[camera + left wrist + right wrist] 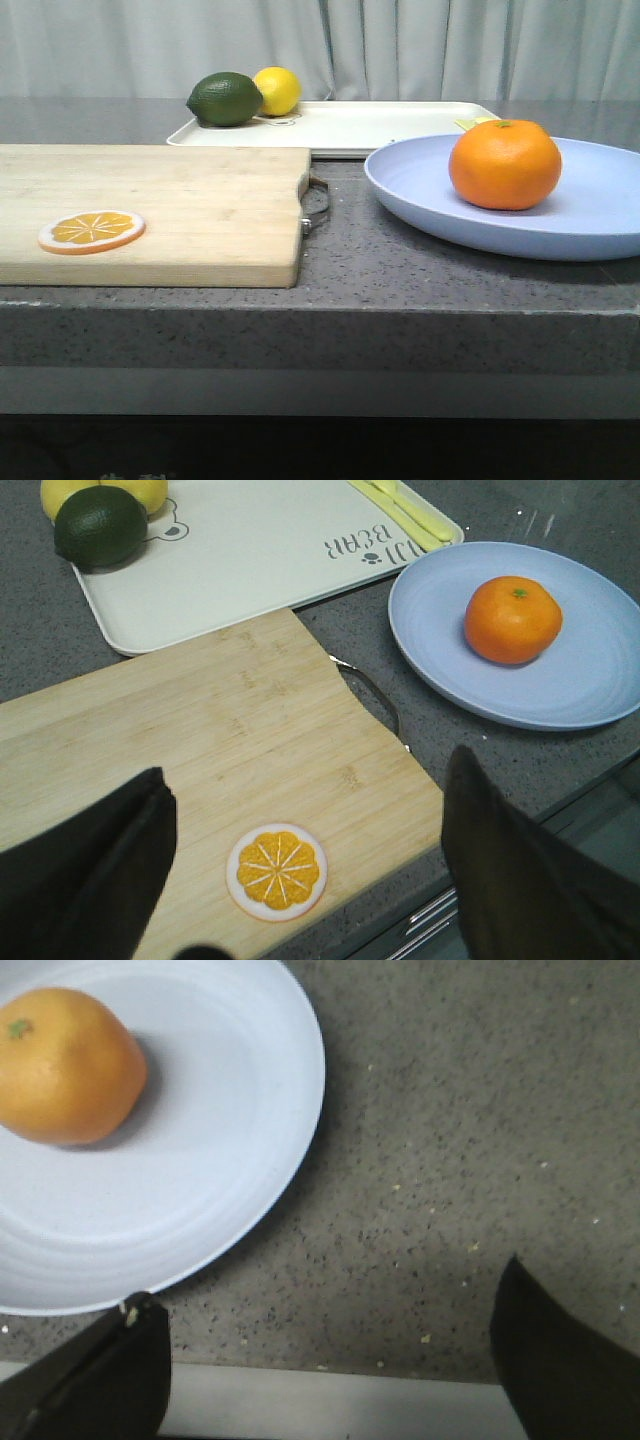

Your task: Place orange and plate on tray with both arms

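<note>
At the left of the dark speckled table [400,270], a wooden cutting board [180,205] reaches the front edge, with a flat orange slice [92,231] near its front-left corner. The left gripper [300,880] hangs above that slice with its dark fingers [90,870] spread wide, holding nothing; the plate and fruit lie well apart from it, off past the board's metal handle [316,200]. Toward the back edge sits the cream tray [380,125], carrying a dark green lime [226,99] and a yellow lemon [277,90] at its left end. At the right, the pale-blue plate [600,215] rests on the table, near the tray's front edge, with the orange [505,164] on it. The right gripper [330,1360] hovers over bare tabletop at the front edge, fingers [560,1360] spread, one just beside the plate's rim, the orange farther in.
</note>
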{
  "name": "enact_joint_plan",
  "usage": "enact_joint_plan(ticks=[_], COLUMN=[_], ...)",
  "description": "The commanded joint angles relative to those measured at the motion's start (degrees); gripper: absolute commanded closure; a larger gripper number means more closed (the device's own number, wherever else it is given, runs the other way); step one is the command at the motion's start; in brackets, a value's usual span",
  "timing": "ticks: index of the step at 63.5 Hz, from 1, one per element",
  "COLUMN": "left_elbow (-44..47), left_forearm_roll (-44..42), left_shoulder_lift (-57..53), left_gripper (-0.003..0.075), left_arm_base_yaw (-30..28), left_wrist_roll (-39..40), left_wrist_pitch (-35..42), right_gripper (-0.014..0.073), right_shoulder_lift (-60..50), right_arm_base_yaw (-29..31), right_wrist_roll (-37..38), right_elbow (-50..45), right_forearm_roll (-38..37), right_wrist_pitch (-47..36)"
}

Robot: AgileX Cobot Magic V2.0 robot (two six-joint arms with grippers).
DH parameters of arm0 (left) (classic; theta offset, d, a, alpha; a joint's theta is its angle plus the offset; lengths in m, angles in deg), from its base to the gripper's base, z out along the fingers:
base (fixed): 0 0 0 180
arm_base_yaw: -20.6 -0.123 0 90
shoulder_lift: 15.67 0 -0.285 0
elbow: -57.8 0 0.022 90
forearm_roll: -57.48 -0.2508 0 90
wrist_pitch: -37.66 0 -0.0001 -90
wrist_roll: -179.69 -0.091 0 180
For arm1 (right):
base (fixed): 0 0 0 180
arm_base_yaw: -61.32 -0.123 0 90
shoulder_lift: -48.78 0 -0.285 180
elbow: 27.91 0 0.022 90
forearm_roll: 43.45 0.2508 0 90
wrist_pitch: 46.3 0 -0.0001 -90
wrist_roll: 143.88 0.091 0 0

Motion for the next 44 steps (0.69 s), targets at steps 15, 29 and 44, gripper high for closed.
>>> enact_joint_plan(ticks=[15,29,44], left_elbow=[0.7,0.7,0.7], left_forearm_roll=[-1.4,-2.0,-2.0], left_shoulder_lift=[-3.5,-3.5,-3.5], left_gripper=[0.0194,0.0194,0.0194], left_arm_base_yaw=[-0.1,-0.1,-0.1], left_wrist_roll=[0.6,0.6,0.6], left_wrist_pitch=[3.8,3.9,4.0], right_gripper=[-0.0059,-0.0059,-0.0059], right_shoulder_lift=[15.0,19.8,20.5], right_arm_base_yaw=[5.9,16.7,20.8], right_wrist_roll=[-1.3,-14.5,-21.2], right_elbow=[17.3,16.9,7.9], right_forearm_roll=[1.2,23.2,39.0], right_wrist_pitch=[10.1,12.8,5.1])
